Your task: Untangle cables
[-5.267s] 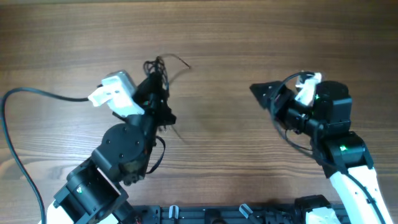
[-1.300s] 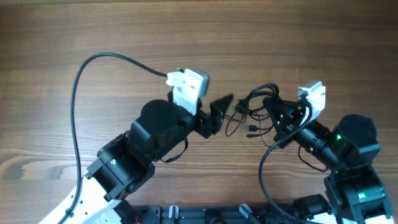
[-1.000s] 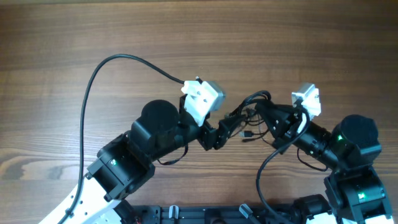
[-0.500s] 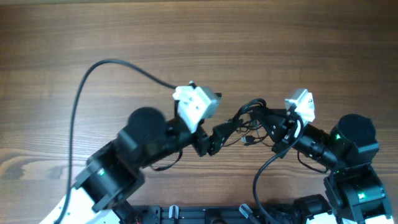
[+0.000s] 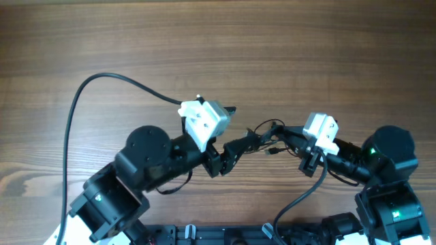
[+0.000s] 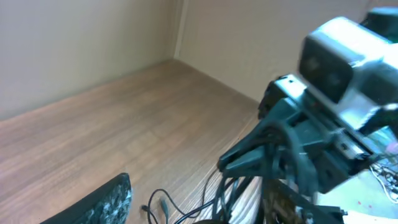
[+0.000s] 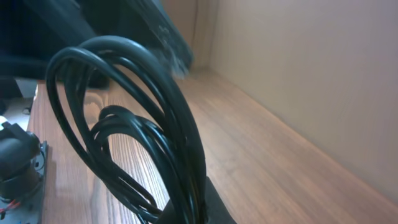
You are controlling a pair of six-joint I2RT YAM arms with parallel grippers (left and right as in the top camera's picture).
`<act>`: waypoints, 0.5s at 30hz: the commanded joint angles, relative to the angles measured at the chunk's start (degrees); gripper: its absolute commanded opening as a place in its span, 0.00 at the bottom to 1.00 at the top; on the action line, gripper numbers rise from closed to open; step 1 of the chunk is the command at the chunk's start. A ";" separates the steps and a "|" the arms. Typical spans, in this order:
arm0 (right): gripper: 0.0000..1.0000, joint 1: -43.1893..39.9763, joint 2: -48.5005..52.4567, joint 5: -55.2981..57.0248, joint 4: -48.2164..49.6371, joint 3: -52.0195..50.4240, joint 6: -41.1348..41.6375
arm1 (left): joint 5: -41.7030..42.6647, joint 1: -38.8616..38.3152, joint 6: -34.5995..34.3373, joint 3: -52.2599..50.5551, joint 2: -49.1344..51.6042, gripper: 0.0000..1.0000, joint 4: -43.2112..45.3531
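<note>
The cables [image 5: 268,135] are a bundle of thin black loops hanging above the table between my two grippers. My right gripper [image 5: 286,133] is shut on the bundle's right side. In the right wrist view the loops [image 7: 149,93] rise out of its pinched jaws [image 7: 200,208]. My left gripper [image 5: 244,143] reaches in from the left and stands open around the bundle's lower strands. In the left wrist view one finger [image 6: 106,202] shows at the lower left, with strands and a small plug [image 6: 163,205] beside it. Its other finger shows at the lower right.
The left arm's thick black supply cable [image 5: 102,78] arcs over the wooden table [image 5: 306,47] at the left. A black rail [image 5: 272,235] runs along the front edge. The right arm's white camera head [image 6: 342,56] sits close in front of the left wrist.
Both wrists have drifted toward the front edge, and the left gripper has carried the bundle right. The bundle now hangs between both grippers. Five seconds ago it was by the left gripper, far left.
</note>
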 commanded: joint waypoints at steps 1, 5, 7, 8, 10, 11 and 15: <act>0.04 0.09 -0.26 -2.45 0.33 -0.02 -2.64 | -0.46 0.15 0.87 1.03 1.92 0.67 0.31; 0.04 0.09 -0.26 -2.43 0.28 -0.02 -2.64 | 3.74 0.15 0.87 1.03 2.93 0.67 2.03; 0.04 0.09 -0.26 -1.11 0.31 -0.02 -2.67 | 5.81 0.15 0.87 1.03 3.80 0.67 3.04; 0.04 0.09 -0.26 -0.28 0.17 -0.02 -2.64 | 5.92 0.15 0.87 1.03 4.00 0.66 3.26; 0.04 0.09 -0.24 2.03 -0.37 -0.04 -2.64 | 6.36 0.15 0.87 1.03 3.98 0.65 3.41; 0.04 0.09 -0.13 2.73 -0.50 -0.04 -2.60 | 7.30 0.15 0.90 1.03 3.98 0.65 3.63; 0.04 0.09 0.83 3.08 -0.20 -0.04 -2.45 | 10.56 0.15 0.90 1.03 4.00 0.65 3.85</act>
